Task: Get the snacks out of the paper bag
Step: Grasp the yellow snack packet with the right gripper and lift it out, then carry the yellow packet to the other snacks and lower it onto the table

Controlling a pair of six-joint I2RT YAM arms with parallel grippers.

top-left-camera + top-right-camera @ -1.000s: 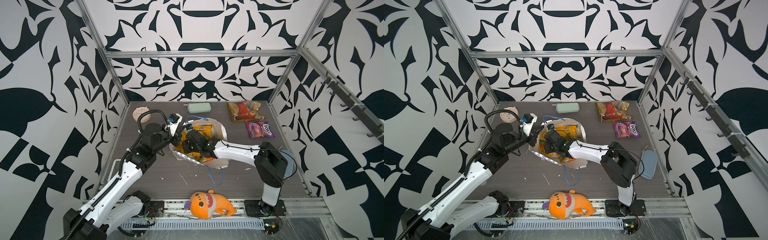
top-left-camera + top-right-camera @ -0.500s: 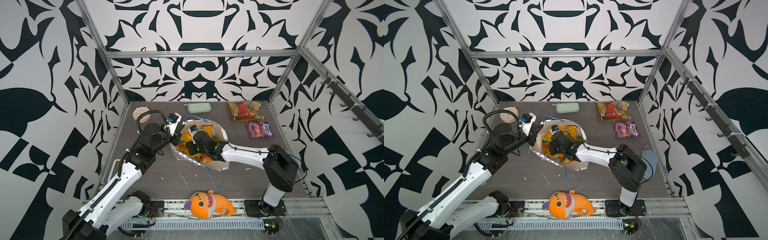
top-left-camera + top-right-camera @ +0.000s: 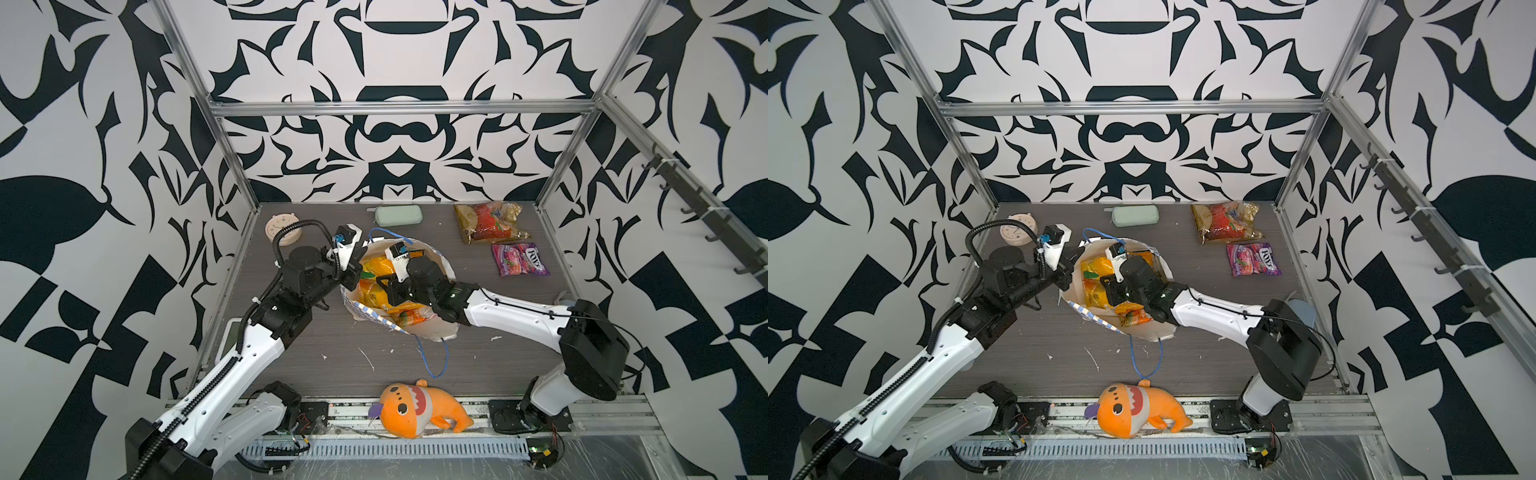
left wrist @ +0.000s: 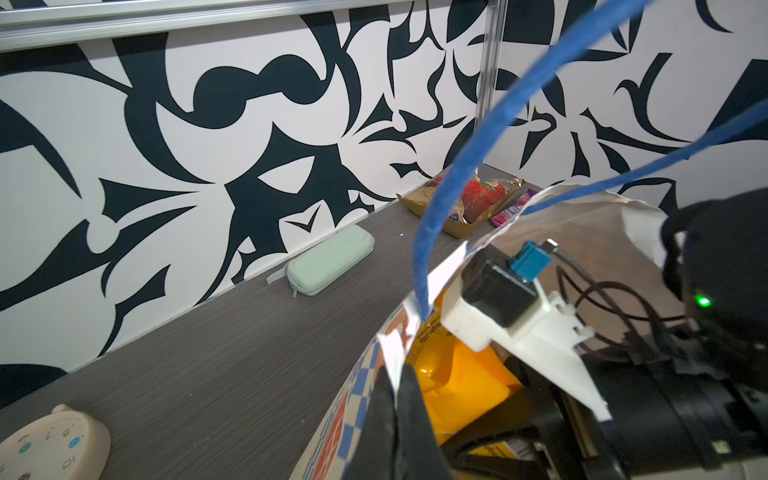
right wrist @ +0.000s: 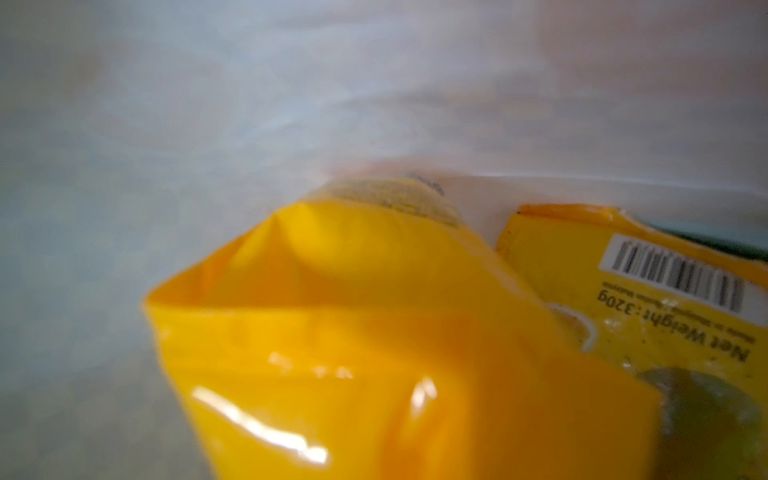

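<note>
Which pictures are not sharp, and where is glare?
Right wrist view: the yellow packet is soft, out of focus, with white glare streaks; the barcode on the other packet is sharper. Left wrist view: the near blue cord handle is blurred, the mint-green case crisp. Both top views: sharp, evenly lit.

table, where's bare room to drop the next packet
Free: the table patch between the paper bag, mint-green case and purple packet; also the front strip between bag and plush toy, left of the blue cord handle. Crowded: the back right corner by the clear packet, and the bag's left side, by the left arm.
</note>
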